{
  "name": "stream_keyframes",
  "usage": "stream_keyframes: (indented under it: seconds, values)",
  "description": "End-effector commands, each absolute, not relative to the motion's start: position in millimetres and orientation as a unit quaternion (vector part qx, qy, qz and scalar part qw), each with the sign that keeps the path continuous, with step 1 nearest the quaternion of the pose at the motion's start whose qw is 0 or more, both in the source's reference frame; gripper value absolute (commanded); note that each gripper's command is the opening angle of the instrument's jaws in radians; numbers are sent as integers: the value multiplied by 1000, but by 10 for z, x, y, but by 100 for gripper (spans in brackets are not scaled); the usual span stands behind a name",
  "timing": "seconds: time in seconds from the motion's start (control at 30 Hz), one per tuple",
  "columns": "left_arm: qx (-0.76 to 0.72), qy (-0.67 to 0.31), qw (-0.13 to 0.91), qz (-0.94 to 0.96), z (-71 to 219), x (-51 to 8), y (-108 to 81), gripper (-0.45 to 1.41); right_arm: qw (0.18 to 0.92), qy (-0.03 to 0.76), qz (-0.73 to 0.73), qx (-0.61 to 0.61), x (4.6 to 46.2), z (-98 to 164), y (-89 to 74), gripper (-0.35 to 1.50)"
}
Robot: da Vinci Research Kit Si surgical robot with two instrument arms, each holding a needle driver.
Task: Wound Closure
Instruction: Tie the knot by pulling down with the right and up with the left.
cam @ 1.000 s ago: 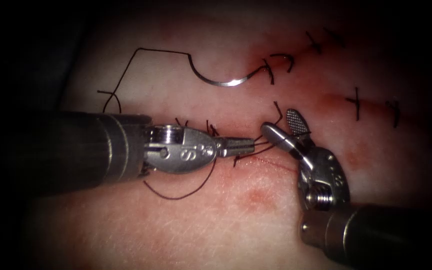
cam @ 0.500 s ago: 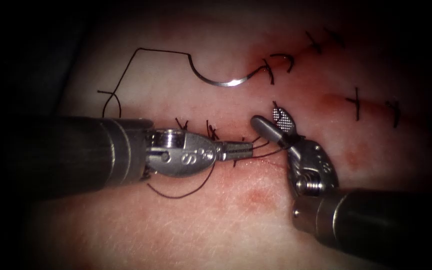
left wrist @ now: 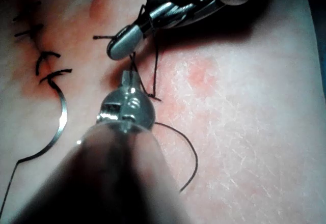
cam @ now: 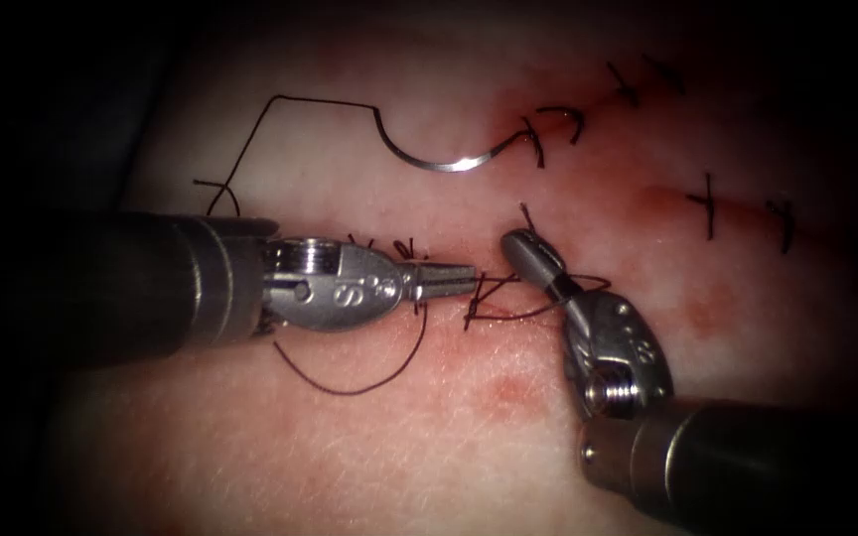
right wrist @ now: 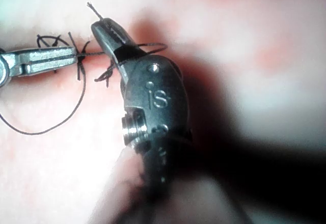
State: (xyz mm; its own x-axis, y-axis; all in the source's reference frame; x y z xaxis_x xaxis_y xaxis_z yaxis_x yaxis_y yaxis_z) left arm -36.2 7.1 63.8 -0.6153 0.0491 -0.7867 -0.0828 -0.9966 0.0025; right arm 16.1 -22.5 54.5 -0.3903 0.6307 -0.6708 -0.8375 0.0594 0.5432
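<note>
While both tools' fingers clamp one thread point(cam: 508, 313) | left tool point(cam: 446, 282) | right tool point(cam: 531, 255) | one needle point(cam: 449, 162) lies free on tissue point(cam: 399, 427)

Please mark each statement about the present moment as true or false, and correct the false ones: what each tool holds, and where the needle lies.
1. The right tool has its jaws shut on the thread. True.
2. The left tool holds the needle. False: its jaws are shut on the thread; the needle lies free on the tissue, apart from both tools.
3. The needle is driven into the tissue. False: its whole curve lies on the surface, thread trailing from one end.
4. A loose loop of thread lies on the tissue below the left tool. True.
5. Finished stitches show to the right of the needle. True.
</note>
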Motion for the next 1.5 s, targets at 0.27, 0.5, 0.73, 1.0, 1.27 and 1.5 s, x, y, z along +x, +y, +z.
stream_keyframes:
  seconds: [0.27,0.5,0.73,1.0,1.27,1.5]
  values:
    - [-435,13,71,897,682,-345,142,-45,579,504,629,-121,175,552,-243,-35]
    - [-453,34,120,883,723,-342,204,-45,606,504,603,-123,188,555,-260,-35]
    - [-474,42,165,864,765,-348,241,-45,623,500,589,-119,197,556,-278,-35]
    - [-495,76,206,840,808,-342,277,-45,637,504,572,-116,201,553,-289,-35]
    - [-499,77,210,837,816,-349,283,-45,660,540,510,-113,216,546,-296,-35]
    - [-508,79,212,831,825,-359,295,-45,678,554,470,-111,232,542,-312,-35]
